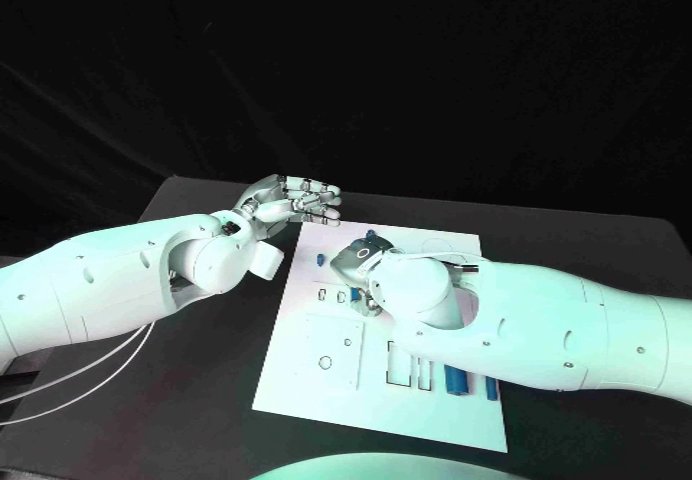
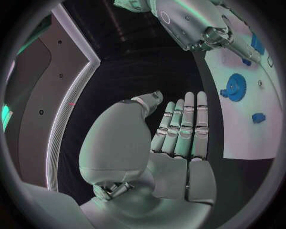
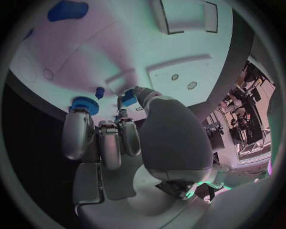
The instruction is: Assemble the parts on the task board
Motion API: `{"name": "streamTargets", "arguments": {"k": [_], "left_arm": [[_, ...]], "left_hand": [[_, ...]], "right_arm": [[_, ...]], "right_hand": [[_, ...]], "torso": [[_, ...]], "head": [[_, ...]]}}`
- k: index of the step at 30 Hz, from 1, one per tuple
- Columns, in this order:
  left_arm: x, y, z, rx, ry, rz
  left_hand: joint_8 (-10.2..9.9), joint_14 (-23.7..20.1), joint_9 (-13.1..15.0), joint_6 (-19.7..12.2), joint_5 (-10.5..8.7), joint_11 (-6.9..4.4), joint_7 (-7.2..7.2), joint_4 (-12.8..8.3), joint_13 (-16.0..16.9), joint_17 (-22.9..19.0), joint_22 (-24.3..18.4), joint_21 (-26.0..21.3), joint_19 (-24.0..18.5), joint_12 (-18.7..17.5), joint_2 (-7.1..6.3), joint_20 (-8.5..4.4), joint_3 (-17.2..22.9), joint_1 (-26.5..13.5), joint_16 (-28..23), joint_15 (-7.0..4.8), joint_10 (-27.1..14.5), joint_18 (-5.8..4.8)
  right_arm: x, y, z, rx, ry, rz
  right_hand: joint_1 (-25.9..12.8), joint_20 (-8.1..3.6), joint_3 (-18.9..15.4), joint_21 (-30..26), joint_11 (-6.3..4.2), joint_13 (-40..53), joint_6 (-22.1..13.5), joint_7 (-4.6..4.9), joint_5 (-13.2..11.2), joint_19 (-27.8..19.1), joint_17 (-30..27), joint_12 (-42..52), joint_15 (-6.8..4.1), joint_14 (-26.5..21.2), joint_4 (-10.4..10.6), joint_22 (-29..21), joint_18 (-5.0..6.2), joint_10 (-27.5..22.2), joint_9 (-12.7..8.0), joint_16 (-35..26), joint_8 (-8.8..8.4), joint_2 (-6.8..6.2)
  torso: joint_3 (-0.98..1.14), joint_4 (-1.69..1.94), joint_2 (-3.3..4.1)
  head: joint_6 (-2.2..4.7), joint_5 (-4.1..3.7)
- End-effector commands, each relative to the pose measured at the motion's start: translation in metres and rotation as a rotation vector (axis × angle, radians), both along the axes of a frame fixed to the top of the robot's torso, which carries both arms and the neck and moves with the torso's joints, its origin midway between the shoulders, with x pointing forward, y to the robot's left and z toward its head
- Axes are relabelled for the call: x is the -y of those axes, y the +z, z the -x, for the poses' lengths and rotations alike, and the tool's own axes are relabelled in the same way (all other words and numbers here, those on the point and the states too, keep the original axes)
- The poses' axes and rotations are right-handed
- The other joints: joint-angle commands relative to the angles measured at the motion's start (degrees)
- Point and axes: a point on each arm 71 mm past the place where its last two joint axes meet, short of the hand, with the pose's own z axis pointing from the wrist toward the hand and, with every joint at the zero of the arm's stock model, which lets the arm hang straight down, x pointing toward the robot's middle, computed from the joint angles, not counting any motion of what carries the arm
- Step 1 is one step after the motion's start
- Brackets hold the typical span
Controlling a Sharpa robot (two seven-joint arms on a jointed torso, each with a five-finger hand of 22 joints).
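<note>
The white task board lies in the middle of the table. My right hand hovers low over its far part, and in the right wrist view the thumb and a finger pinch a small blue part. Beside those fingers on the board sit a blue gear and a small blue peg. My left hand is off the board's far left corner, holding nothing, its fingers straight and together. The left wrist view shows the gear and another small blue piece.
A long blue part lies near the board's front edge beside rectangular slots. Small blue pieces stand by the board's left middle. Another blue part lies farther along the board. Black table surrounds the board.
</note>
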Motion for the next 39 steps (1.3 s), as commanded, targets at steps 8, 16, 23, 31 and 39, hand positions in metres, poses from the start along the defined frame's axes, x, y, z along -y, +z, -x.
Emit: {"name": "streamTargets", "arguments": {"k": [8,16,23,31,39], "left_arm": [[0.0027,0.0012,0.0007,0.004,-0.022,0.007],[0.0023,0.0011,0.0006,0.003,-0.022,0.006],[0.0021,0.0009,0.0004,0.003,-0.023,0.004],[0.0026,0.0008,0.0002,0.002,-0.024,0.004],[0.0032,0.0006,0.0,0.003,-0.026,0.005]], "left_hand": [[-0.4,0.0,-0.1,-0.3,-0.27,0.12,1.67,-0.3,0.1,0.1,-0.1,0.3,-0.4,-0.2,0.13,0.0,0.0,-0.6,-0.4,0.18,-0.2,0.65],[-0.4,0.0,-0.1,-0.3,-0.27,0.11,1.65,-0.4,0.1,0.2,-0.1,0.3,-0.5,-0.2,0.14,0.03,0.0,-0.6,-0.5,0.19,-0.3,0.66],[-0.4,0.0,-0.1,-0.3,-0.27,0.11,1.65,-0.4,0.1,0.2,-0.1,0.3,-0.5,-0.2,0.14,0.03,0.0,-0.6,-0.5,0.19,-0.3,0.66],[-0.4,0.0,-0.1,-0.3,-0.27,0.11,1.65,-0.4,0.1,0.2,-0.1,0.3,-0.5,-0.2,0.14,0.03,0.0,-0.6,-0.5,0.19,-0.3,0.66],[-0.4,0.0,-0.1,-0.3,-0.27,0.11,1.65,-0.4,0.1,0.2,-0.1,0.3,-0.5,-0.2,0.14,0.03,0.0,-0.6,-0.5,0.19,-0.3,0.66]], "right_arm": [[-0.0003,-0.0044,0.0012,0.0,-0.001,0.002],[0.0005,-0.0043,0.0028,0.001,0.003,-0.018],[0.0023,-0.0048,0.0034,-0.001,0.002,-0.031],[0.004,-0.0055,0.0034,-0.006,0.002,-0.047],[0.0052,-0.007,0.0034,-0.01,0.0,-0.053]], "right_hand": [[-0.4,-0.12,0.4,-0.4,-0.45,6.2,0.1,-0.07,0.2,-0.2,12.2,-0.3,-0.43,5.3,0.0,2.6,-0.2,0.4,-0.1,-0.1,0.23,0.09],[-0.4,-0.12,0.4,-0.5,-0.45,6.2,0.1,-0.08,0.2,-0.2,12.3,-0.3,-0.43,5.3,0.0,2.5,-0.2,0.4,0.0,-0.1,0.23,0.1],[-0.4,-0.12,0.4,-0.4,-0.46,6.2,0.1,-0.09,0.2,-0.2,12.2,-0.3,-0.43,5.3,0.0,2.6,-0.21,0.4,0.0,-0.1,0.24,0.09],[-0.7,-0.12,0.4,-0.4,-0.44,6.2,0.0,-0.05,0.2,-0.2,12.2,-0.3,-0.43,5.3,0.0,2.6,-0.21,0.4,0.0,-0.1,0.25,-0.01],[-0.9,-0.11,0.3,-0.7,-0.4,6.1,-0.1,-0.01,0.2,-0.3,12.0,-0.5,-0.41,5.2,0.1,2.4,-0.15,0.3,0.0,-0.1,0.23,-0.11]], "torso": [[0.01,-0.02,-0.01],[0.04,-0.07,0.01],[0.04,-0.05,-0.02],[0.07,-0.08,-0.03],[0.07,-0.05,0.01]], "head": [[-0.15,0.15],[-0.15,0.15],[-0.16,0.12],[-0.11,0.13],[-0.05,0.13]]}}
